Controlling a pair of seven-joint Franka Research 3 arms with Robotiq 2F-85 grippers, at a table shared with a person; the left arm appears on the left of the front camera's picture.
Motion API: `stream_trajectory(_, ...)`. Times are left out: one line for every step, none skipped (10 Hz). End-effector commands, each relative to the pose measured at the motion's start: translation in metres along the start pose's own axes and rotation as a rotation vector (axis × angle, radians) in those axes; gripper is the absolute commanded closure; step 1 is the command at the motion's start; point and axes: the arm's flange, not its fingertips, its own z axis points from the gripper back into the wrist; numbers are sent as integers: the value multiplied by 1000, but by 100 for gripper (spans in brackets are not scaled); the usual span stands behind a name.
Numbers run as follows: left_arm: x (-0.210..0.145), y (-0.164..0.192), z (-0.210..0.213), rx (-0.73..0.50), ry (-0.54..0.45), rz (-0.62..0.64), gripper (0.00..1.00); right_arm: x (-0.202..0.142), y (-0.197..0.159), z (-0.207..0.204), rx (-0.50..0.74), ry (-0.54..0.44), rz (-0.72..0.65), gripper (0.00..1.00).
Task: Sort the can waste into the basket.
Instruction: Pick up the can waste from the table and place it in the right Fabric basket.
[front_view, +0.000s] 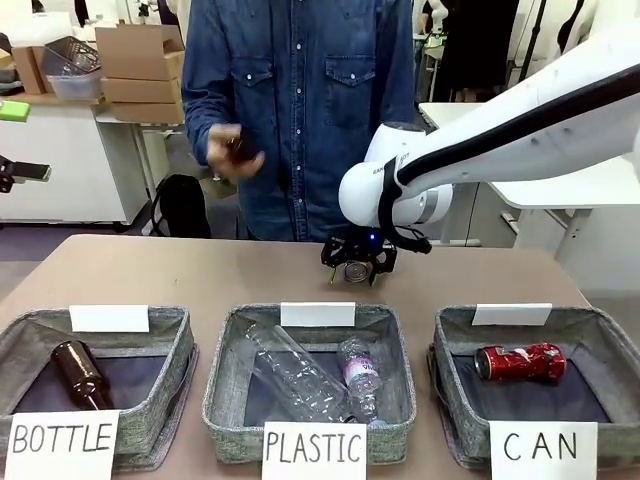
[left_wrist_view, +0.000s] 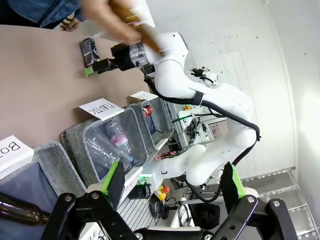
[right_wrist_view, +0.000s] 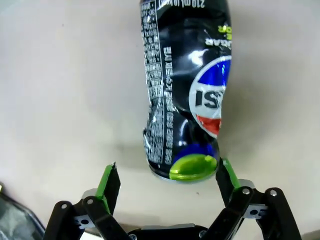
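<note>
Right fingers (right_wrist_view: 107, 182) spread wide, straddling the end of dented dark Pepsi can (right_wrist_view: 185, 85), which lies on desk (right_wrist_view: 60, 75) w/o being gripped. Left fingers (left_wrist_view: 114, 177) released, empty. Red can (front_view: 520, 362) lies inside CAN basket (front_view: 447, 335).

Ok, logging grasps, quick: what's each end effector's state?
Left end effector: open, empty.
Right end effector: open, straddling the black Pepsi can's end, not gripping.
</note>
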Motion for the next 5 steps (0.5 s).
stream_trajectory(-1,-1,3,-2,11,-15,0,9,3,3,-37,-7,-54,0)
stream_trajectory(-1,-1,3,-2,11,-15,0,7,-3,6,-21,-11,-66,0)
stream_trajectory(-1,-1,3,-2,11,-15,0,5,-7,7,-15,1,-67,57)
stream_trajectory(-1,-1,3,-2,11,-15,0,5,-7,8,-22,-1,-62,57)
stream_trajectory(-1,-1,3,-2,11,-15,0,5,-6,7,-37,1,-59,100)
